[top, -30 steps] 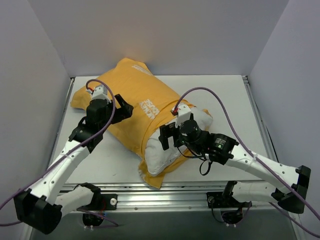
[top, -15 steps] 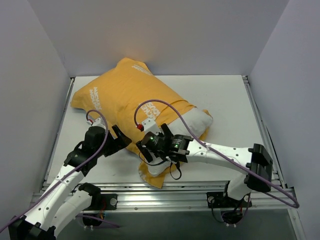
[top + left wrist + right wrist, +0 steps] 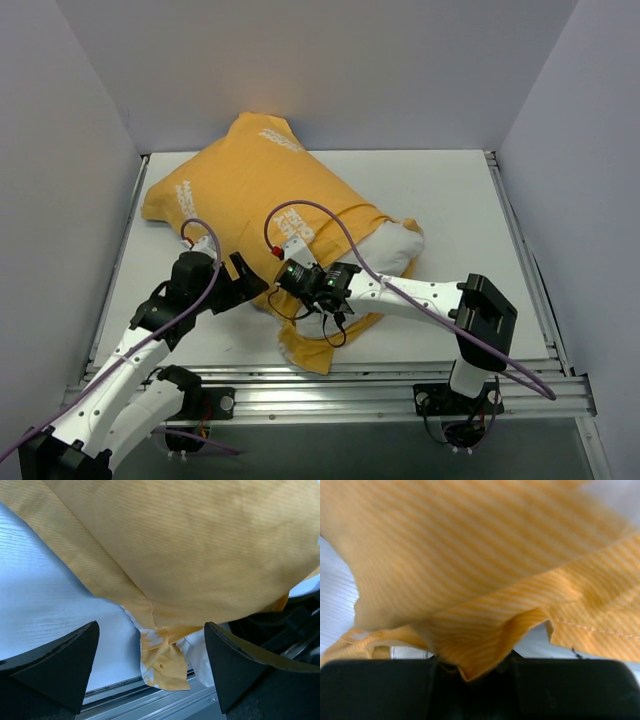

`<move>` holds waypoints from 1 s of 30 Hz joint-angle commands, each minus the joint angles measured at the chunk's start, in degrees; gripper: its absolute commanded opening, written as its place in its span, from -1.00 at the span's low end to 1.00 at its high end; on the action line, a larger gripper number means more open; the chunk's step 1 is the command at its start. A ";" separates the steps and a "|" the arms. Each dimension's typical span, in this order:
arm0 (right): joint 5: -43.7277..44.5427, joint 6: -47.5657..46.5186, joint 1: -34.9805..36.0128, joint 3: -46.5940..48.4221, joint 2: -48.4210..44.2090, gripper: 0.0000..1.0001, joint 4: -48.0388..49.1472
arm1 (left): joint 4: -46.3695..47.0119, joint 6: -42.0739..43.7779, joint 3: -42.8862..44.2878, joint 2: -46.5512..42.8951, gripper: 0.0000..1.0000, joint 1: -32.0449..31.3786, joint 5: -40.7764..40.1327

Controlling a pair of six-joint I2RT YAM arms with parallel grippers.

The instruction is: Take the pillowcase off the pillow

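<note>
The orange-yellow pillowcase lies across the table with white lettering facing up. The white pillow pokes out of its open right end. My right gripper is at the near edge of the pillowcase. In the right wrist view it is shut on a fold of the striped pillowcase. My left gripper sits just to its left, open. In the left wrist view it holds nothing, with the pillowcase above it and a bit of pillow beyond.
The white table is walled in on the left, back and right. A metal rail runs along the near edge, and a corner of the pillowcase hangs down to it. The right arm's purple cable loops over the pillowcase.
My right arm swung left from the pillow's open end to the pillowcase's near edge and shut on the fabric. My left arm drew back from the top of the pillowcase to its near edge.
</note>
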 commanded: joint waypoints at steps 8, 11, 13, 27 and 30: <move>-16.59 1.04 -13.08 5.88 -7.03 -1.00 10.37 | 13.86 4.84 -2.54 0.38 0.89 -0.24 16.85; -20.19 2.01 -15.45 7.37 -7.55 -1.00 11.52 | 17.12 6.68 -2.63 0.56 0.89 -1.21 18.89; -22.91 2.71 -16.94 7.64 -8.26 -1.00 13.36 | 18.96 7.91 -2.37 0.73 0.89 -2.79 19.77; -28.55 4.03 -20.82 12.38 -10.54 -1.00 16.00 | 16.17 13.01 0.71 7.51 1.00 -13.78 7.03; -29.78 4.03 -21.61 12.82 -10.98 -1.00 16.26 | 15.02 14.15 0.45 6.62 0.84 -13.78 5.01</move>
